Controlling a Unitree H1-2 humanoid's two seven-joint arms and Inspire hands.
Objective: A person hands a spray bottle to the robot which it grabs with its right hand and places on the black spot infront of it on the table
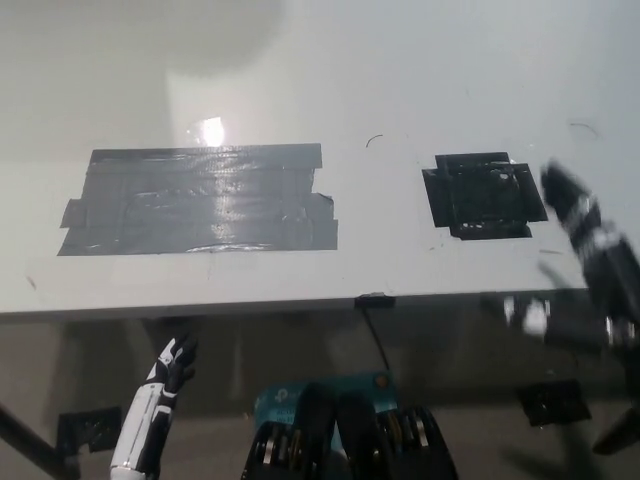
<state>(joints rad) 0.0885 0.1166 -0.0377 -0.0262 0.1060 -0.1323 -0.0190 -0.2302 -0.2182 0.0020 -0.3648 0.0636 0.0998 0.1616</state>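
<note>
No bottle in view. White desk (400, 90) carries a black spot (485, 195) near its front-right edge and a big grey tape patch (200, 200) front-left. Right hand (590, 235) – blurred, beside the spot, grip unclear. Left hand (165, 385) hangs below the front edge, fingers apart, holding nothing.

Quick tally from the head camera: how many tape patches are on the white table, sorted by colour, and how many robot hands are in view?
Grey tape patches: 1, the large grey tape rectangle on the white table
Black tape patches: 1, the small black tape square
Robot hands: 2, white left hand below the table edge, black right hand, blurred
Total: 4
No spray bottle in view.
</note>
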